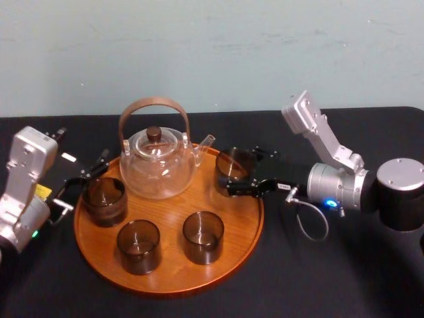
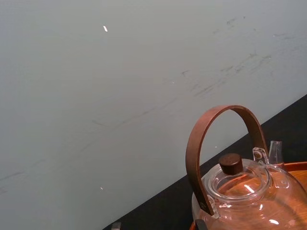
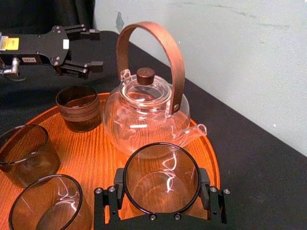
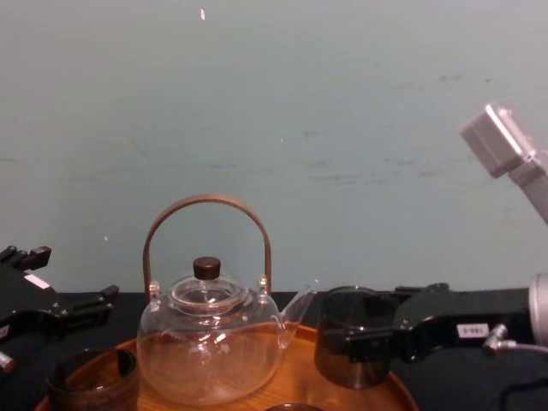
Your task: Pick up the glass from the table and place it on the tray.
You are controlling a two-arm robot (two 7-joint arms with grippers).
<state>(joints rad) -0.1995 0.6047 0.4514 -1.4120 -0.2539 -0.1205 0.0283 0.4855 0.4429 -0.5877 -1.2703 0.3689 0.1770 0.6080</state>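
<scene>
The right gripper (image 1: pixel 230 171) has the glass (image 1: pixel 236 162) between its wide-set jaws, with 1 finger on each side of it. In the right wrist view the round rim sits squarely between the 2 black jaws. The glass stands upright with its long axis vertical and its mouth up, so it lies directly inside the hand rather than off to any side.

It is above the right rear part of the tray (image 1: pixel 232 228), inside the rim and just beside the spout (image 3: pixel 194 132) of the teapot (image 1: pixel 159 162), without visibly touching it. From the chest view its base looks level with the tray rim, but whether it rests on the wood or hangs just clear cannot be told.

The coming move likely turns on that vertical gap: a straight drop and then a release, keeping away from the spout. 3 other glasses (image 1: pixel 203 236) sit on the tray, well apart from this one.

The left gripper (image 3: pixel 96 49) hovers over the black table (image 1: pixel 331 278) off the tray's left rim, fingers spread and holding nothing. The right arm is plainly the nearer one.

A white label (image 4: pixel 469 330) on the right gripper and a yellow label (image 3: pixel 9 43) on the left arm carry print too small to read. No brand shows on the glassware.
</scene>
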